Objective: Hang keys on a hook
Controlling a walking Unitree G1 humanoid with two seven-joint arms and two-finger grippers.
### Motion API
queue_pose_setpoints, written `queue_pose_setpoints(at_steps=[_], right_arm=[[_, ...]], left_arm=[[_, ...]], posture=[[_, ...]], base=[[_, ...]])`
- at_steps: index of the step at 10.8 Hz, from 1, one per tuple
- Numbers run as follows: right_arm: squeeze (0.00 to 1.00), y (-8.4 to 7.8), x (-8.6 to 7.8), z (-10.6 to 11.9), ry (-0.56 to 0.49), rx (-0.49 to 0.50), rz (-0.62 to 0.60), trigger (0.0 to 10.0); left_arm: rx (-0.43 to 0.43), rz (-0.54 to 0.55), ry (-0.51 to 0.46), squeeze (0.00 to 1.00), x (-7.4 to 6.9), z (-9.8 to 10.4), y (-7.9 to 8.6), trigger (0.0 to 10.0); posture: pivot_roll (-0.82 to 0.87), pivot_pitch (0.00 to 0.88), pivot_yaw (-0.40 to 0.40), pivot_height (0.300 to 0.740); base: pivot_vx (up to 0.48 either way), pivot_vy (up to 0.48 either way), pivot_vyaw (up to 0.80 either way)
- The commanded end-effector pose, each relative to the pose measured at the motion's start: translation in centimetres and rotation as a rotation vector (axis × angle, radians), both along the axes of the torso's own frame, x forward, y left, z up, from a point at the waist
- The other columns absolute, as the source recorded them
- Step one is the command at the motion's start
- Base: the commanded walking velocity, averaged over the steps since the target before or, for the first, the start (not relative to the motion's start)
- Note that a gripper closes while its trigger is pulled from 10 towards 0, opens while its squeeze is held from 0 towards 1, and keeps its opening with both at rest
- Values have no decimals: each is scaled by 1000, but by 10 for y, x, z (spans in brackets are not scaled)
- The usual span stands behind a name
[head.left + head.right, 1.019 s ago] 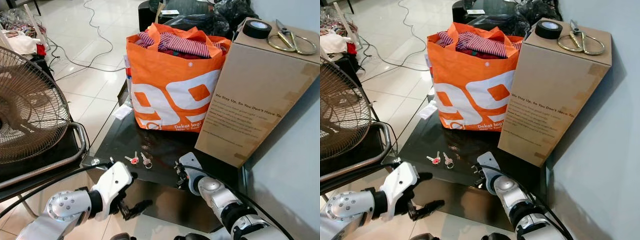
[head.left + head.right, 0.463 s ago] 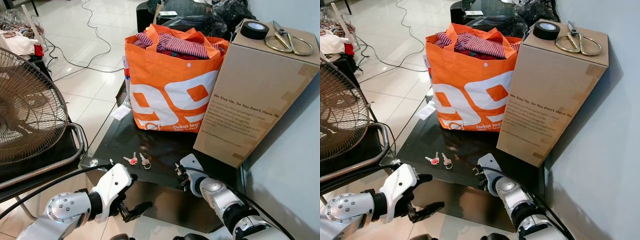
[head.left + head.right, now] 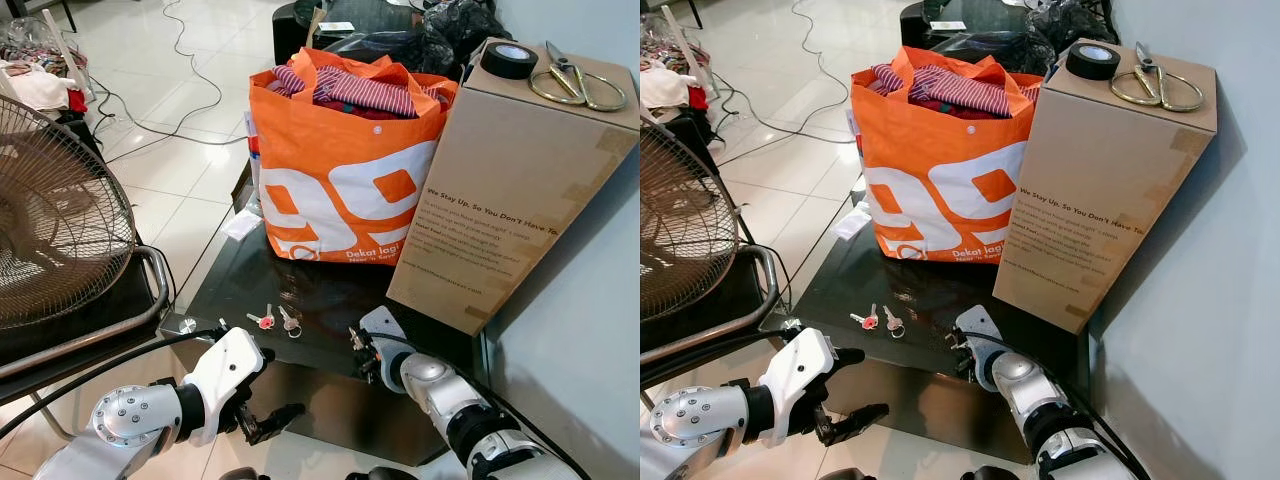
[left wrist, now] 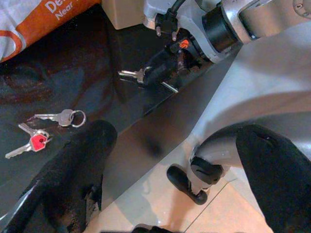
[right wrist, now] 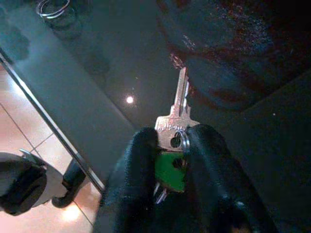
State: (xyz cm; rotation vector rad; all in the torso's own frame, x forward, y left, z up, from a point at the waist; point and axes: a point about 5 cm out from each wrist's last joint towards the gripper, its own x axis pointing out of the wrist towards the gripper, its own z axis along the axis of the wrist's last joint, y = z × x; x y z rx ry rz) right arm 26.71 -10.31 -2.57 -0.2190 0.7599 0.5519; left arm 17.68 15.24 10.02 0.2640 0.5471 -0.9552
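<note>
My right gripper (image 5: 170, 162) is shut on a silver key (image 5: 179, 111) with a green tag (image 5: 170, 171). It holds the key just above the dark glass table (image 3: 330, 295), near the front edge. In the left wrist view, that same key (image 4: 132, 74) sticks out from the right gripper's fingers (image 4: 163, 65). A red-tagged key (image 3: 262, 320) and a plain key on a ring (image 3: 290, 322) lie on the glass, to the left of the right gripper. My left gripper (image 3: 268, 385) is open, in front of the table and below its edge.
An orange bag of clothes (image 3: 340, 170) and a tall cardboard box (image 3: 510, 190) stand at the back of the table. Black tape (image 3: 514, 58) and scissors (image 3: 580, 82) lie on the box. A fan (image 3: 55, 230) rests on a chair at the left. Cables cross the tiled floor (image 3: 190, 110).
The camera shifted slightly a second ago. Both arms and the keys on the table have stayed nearly still since.
</note>
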Motion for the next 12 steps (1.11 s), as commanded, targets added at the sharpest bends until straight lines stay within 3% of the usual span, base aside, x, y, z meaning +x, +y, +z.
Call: queue_pose_setpoints(at_steps=[1,2,7,10,11,12], right_arm=[[1000,-4,4,3,-25,-3,-24,10000],[31,-4,5,4,-29,5,-34,10000],[0,-16,7,5,-23,-23,-18,10000],[0,-13,3,5,6,11,26,10000],[0,-10,2,4,11,28,33,9882],[0,-9,2,4,11,29,32,8941]], left_arm=[[7,-6,-7,376,-1,2,-1,10000],[8,-6,-9,376,0,2,-1,10000],[7,-5,-11,373,1,2,-2,10000],[7,-6,-13,376,2,2,-1,10000],[7,-6,-13,376,2,3,-1,10000],[7,-6,-14,376,2,3,-1,10000]], posture=[[-52,28,-37,740],[-52,28,-37,740],[-54,28,-37,740],[-52,26,-36,740],[-51,26,-36,740],[-50,27,-35,740]], base=[[0,0,0],[0,0,0],[0,0,0],[0,0,0],[0,0,0],[0,0,0]])
